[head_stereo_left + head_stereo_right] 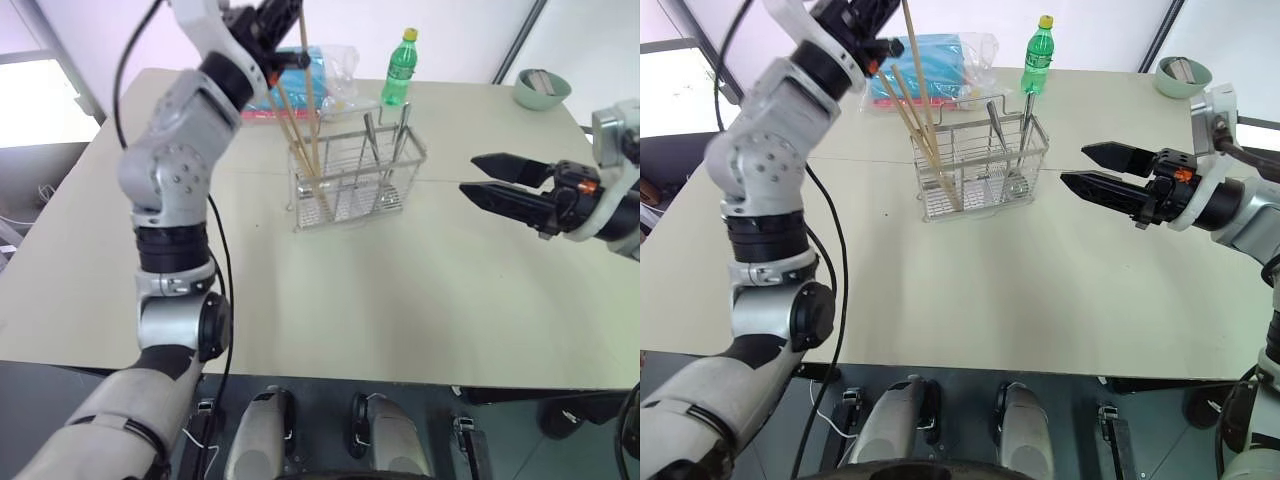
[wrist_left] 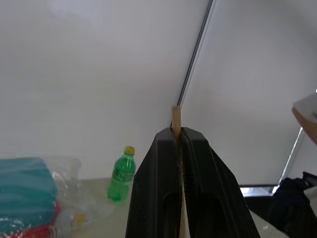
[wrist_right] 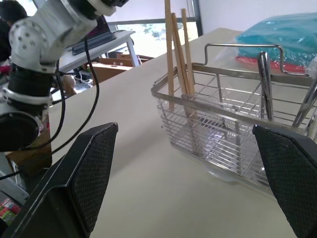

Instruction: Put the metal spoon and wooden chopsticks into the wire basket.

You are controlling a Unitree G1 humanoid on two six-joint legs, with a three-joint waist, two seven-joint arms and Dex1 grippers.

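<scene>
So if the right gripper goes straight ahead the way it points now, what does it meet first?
Most likely the wire basket: the open right gripper points toward it across bare table. Depth is unclear.

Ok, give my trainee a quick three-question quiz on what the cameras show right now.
1. True or false: the left gripper is shut on a wooden chopstick.
2. Which item is already in the wire basket? A) metal spoon B) green bottle C) bowl
3. How do the right gripper jaws stand?

Key: 1 true; 2 A; 3 open, holding nothing, beside the wire basket.
</scene>
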